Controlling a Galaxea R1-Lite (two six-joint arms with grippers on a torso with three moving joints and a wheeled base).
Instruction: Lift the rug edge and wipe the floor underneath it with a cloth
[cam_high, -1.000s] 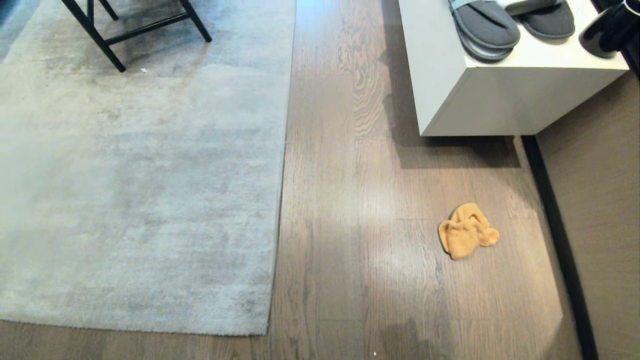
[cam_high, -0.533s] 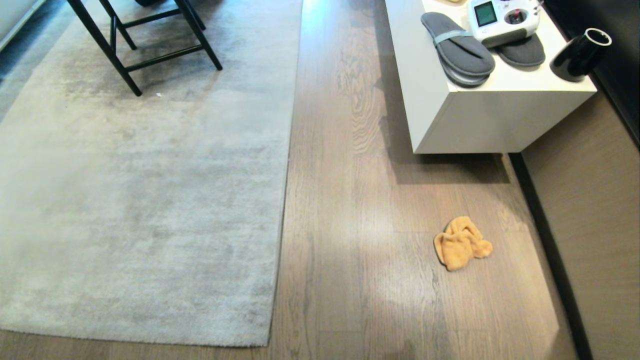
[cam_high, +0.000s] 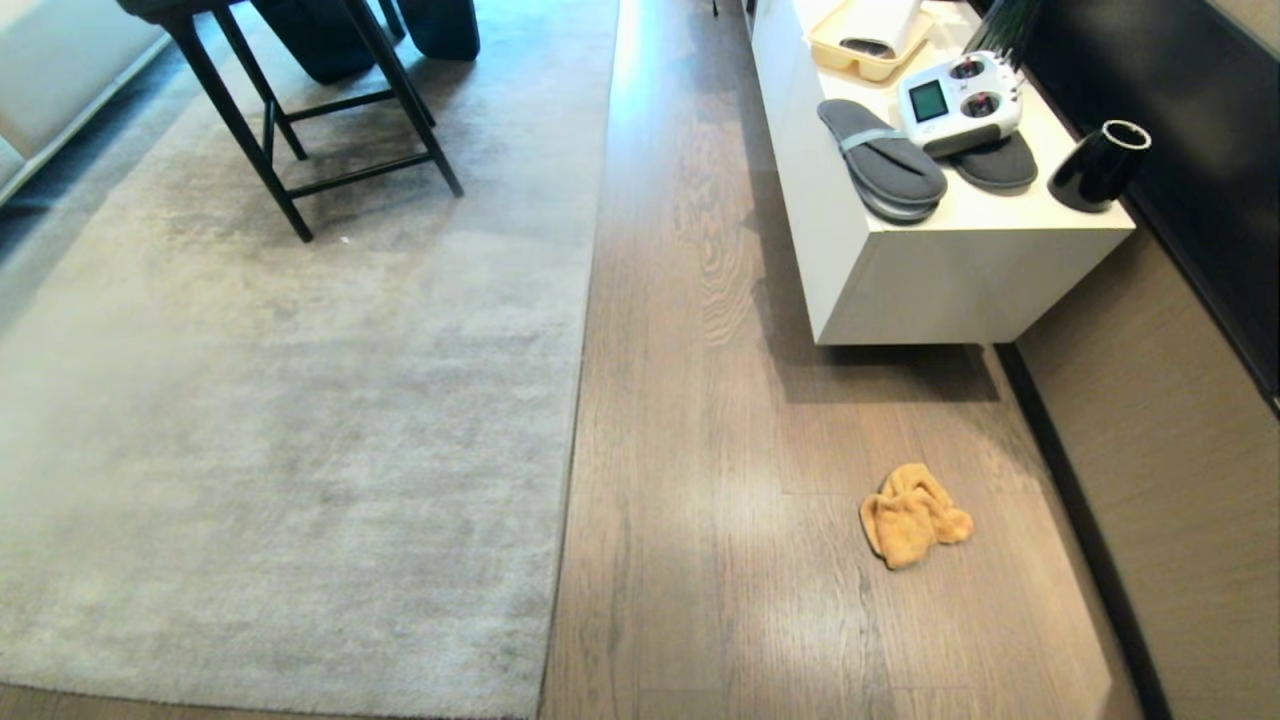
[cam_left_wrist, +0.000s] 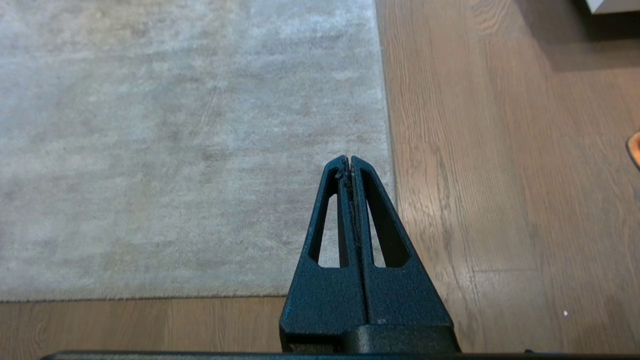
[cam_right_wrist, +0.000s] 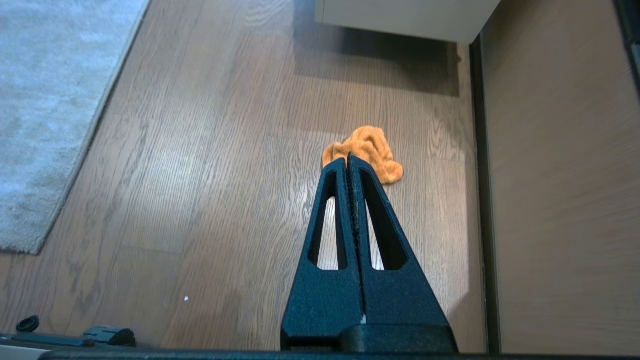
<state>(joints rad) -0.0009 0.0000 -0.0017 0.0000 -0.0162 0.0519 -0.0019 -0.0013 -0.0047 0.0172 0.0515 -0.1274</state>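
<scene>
The cloth (cam_high: 913, 514) is lying crumpled on the floor (cam_high: 700, 400), on the right and well apart from the rug edge (cam_high: 572, 440). Nothing is lifted or wiped yet. The 2 grippers are both pinched tight and holding nothing: the left gripper (cam_left_wrist: 348, 160) is hanging over the rug's near corner, and the right gripper (cam_right_wrist: 347, 159) is pointing toward the cloth. I think getting the cloth is the first job. To do it well, the right gripper needs to spread its fingers first, then go down on the puffy middle of the cloth and squeeze.
</scene>
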